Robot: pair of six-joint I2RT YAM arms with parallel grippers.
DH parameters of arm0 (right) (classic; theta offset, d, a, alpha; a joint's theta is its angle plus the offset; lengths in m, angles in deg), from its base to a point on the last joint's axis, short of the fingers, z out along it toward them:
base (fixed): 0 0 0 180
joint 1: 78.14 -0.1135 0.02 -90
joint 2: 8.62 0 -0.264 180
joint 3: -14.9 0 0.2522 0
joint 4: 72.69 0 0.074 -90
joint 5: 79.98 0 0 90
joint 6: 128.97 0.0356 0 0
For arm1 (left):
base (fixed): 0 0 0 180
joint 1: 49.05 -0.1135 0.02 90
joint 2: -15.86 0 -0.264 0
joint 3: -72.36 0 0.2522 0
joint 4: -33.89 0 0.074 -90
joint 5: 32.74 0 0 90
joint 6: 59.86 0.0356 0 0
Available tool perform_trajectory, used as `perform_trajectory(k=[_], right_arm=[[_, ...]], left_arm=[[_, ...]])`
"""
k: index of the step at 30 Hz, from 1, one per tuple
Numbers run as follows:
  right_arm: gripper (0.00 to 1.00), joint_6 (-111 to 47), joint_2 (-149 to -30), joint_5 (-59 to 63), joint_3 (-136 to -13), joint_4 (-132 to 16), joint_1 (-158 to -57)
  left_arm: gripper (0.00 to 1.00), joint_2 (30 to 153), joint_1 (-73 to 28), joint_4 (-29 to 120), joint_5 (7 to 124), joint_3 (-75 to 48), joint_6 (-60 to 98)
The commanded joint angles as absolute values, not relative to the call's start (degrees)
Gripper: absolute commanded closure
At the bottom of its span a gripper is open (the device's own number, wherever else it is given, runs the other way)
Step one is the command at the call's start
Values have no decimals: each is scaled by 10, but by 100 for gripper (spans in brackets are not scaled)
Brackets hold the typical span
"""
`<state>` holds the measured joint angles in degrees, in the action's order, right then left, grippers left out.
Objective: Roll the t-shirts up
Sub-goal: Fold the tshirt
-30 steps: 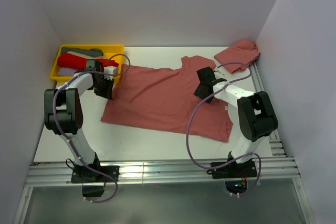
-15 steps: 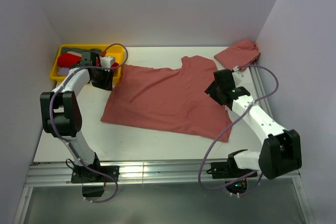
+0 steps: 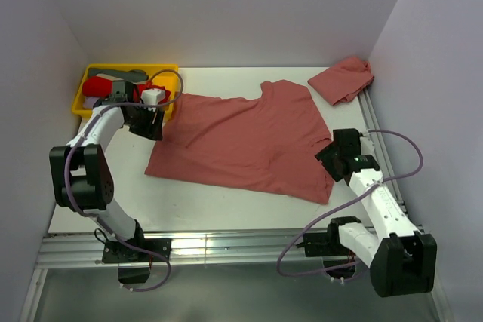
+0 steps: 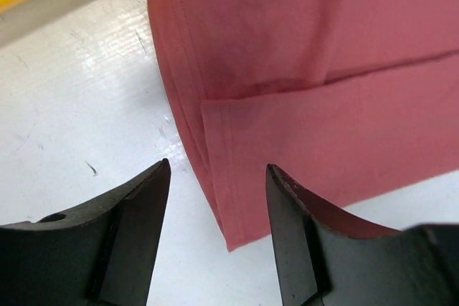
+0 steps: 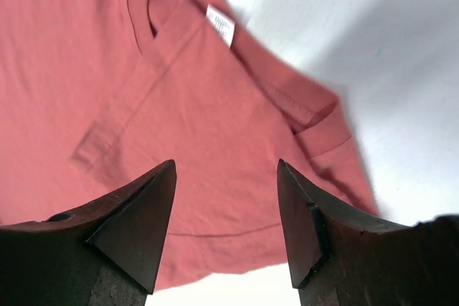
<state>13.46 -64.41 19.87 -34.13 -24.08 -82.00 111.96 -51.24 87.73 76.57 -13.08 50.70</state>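
Big t-shirt (image 3: pixel 241 141) lies spread flat mid-frame on the worktop (image 3: pixel 189 201), second t-shirt (image 3: pixel 343 79) bunched in the upper right. Since a second ago the right claw (image 3: pixel 332 154) backed off the right-middle to the shirt's lower-right edge. Both claws gape now, gripping nothing; left claw (image 3: pixel 149 126) hovers over the shirt's left edge.

Right pincer (image 5: pixel 226 164) is off the middle of the spread t-shirt (image 3: pixel 241 137). It sits farther toward 4 o'clock, at the cloth's collar-side edge.

Right arm (image 3: pixel 377 201): elbow no longer raised near its base. It is swung out to 5 o'clock and lies low along the worktop (image 3: pixel 226 205) edge.

Left pincer (image 4: pixel 216 166) nudges toward 12 o'clock, then partway back, at the shirt's 9 o'clock corner.

Left arm (image 3: pixel 79 175) sits farther toward 9 o'clock.

Jaws of both pincers are wider apart than a second ago.
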Motion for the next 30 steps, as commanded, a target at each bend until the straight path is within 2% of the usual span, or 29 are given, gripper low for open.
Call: perform_trajectory(k=[1, 6, 16, 20, 21, 22, 30], right_arm=[[34, 122, -644, 167, -345, -240, -790], [39, 120, -669, 144, -343, -190, -786], [35, 150, -558, 166, -319, -56, -787], [35, 149, -558, 149, -288, -49, -787], [36, 149, -567, 152, -283, -50, -786], [35, 147, -570, 142, -279, -51, -787], [35, 168, -618, 147, -239, -106, -788]], left_arm=[[39, 1075, -518, 905, 791, -118, 540], [34, 1026, -541, 926, 787, -56, 588], [32, 1007, -590, 979, 811, -7, 649], [31, 1016, -595, 980, 818, -3, 656], [29, 1023, -596, 984, 826, -3, 657], [24, 1026, -598, 986, 828, -5, 656], [23, 1052, -599, 982, 845, -12, 650]])
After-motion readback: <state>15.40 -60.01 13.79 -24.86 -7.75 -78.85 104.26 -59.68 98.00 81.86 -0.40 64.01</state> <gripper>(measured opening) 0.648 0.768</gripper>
